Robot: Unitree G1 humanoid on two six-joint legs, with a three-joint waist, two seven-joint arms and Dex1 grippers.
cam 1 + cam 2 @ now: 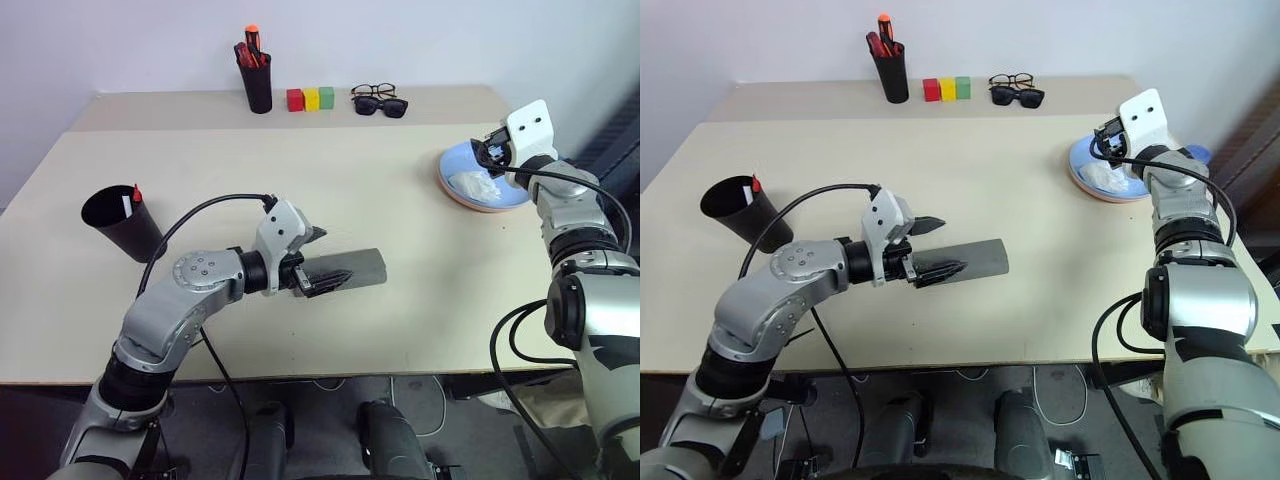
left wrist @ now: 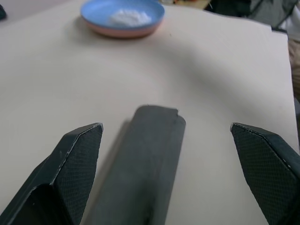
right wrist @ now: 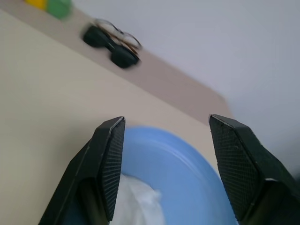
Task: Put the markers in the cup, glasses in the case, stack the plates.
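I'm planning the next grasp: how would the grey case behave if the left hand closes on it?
The grey case looks rigid with a smooth curved shell, so it may slip between the fingers. Lying flat on the table, it seems unlikely to roll, probably light.

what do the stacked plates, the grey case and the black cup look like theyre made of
Blue plate on pink plate: probably plastic, smooth with a soft sheen and even colour.
Grey case: looks like a hard shell with a matte, faintly textured skin; the material is uncertain.
Black cup: likely matte plastic, with thin walls and no glare.
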